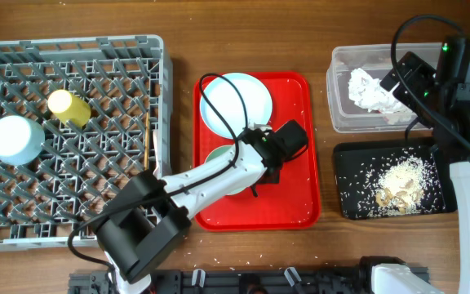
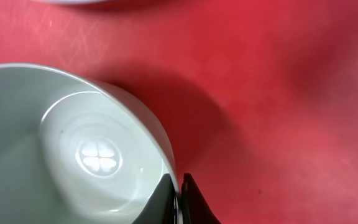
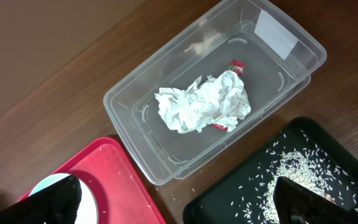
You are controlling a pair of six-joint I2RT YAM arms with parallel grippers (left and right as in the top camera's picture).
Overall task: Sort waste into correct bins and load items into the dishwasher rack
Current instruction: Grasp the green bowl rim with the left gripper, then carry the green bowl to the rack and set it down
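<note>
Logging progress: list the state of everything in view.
Pale green bowl: upright, empty, rim pinched by left gripper.
Pale blue plate: empty, on red tray.
Pale blue bowl: upside down in rack.
Yellow cup: on its side in rack.
Napkin: crumpled, in clear tub.
Black tray: holds rice and scraps.
Right gripper: open, empty.

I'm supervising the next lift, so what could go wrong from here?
1. The left end effector pinches only the thin rim of the pale green round bowl; lifted, it may tilt or slip.
2. The pale blue round plate lies close beside it on the red plastic tray; a swing could knock it.
</note>
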